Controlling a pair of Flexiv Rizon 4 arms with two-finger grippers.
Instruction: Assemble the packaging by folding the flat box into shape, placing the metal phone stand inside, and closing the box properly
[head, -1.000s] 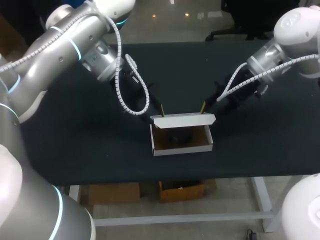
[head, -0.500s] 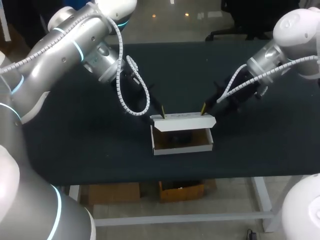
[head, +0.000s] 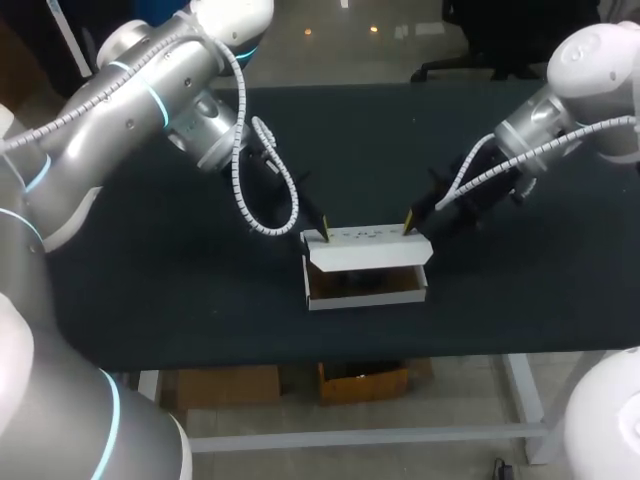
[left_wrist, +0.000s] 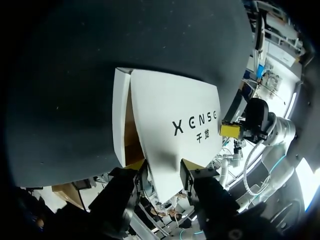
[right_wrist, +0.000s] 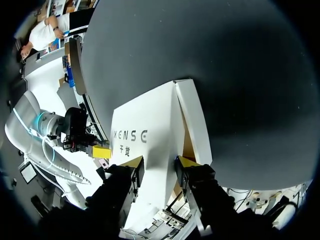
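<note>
On the dark table (head: 150, 280), near its front edge, your box (head: 365, 292) stands folded, its lid (head: 368, 250) half lowered under the parted left tool (head: 325, 235) and right tool (head: 407, 222), so you have only the final closing left.

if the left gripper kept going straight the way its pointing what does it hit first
Most likely the white box lid: its near edge sits between the open fingers of the left gripper, though depth there is hard to judge.
</note>
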